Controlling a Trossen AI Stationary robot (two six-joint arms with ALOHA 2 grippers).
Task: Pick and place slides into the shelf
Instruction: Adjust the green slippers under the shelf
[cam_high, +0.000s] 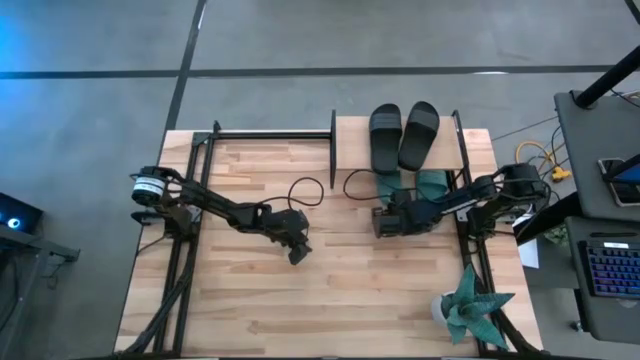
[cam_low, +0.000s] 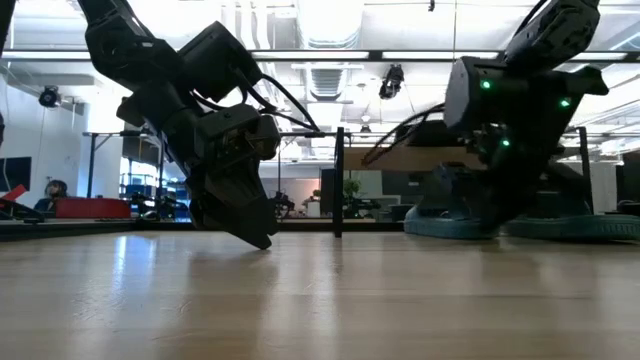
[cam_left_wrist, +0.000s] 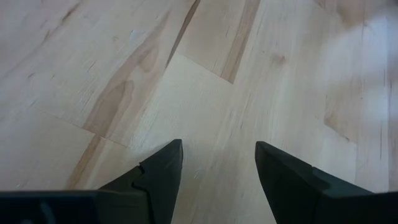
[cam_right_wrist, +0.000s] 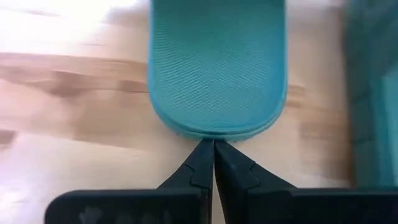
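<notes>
Pale wood desk (cam_high: 250, 300) under both my arms. Black slides (cam_high: 402, 135) on shelf (cam_high: 350, 140) top at 12 o'clock; teal slides (cam_right_wrist: 217, 68) below. Right gripper (cam_right_wrist: 213, 163) clenched, empty, tips touching teal heel: light, soft foam, likely pushable; best taken by strap. Left gripper (cam_left_wrist: 217, 168) released, idle at centre.

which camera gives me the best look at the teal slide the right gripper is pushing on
The right wrist view: the teal slide's heel end fills it, the shut right gripper at its edge. The high view shows it partly under the shelf; the low view shows a low sliver; the left wrist view shows none.
</notes>
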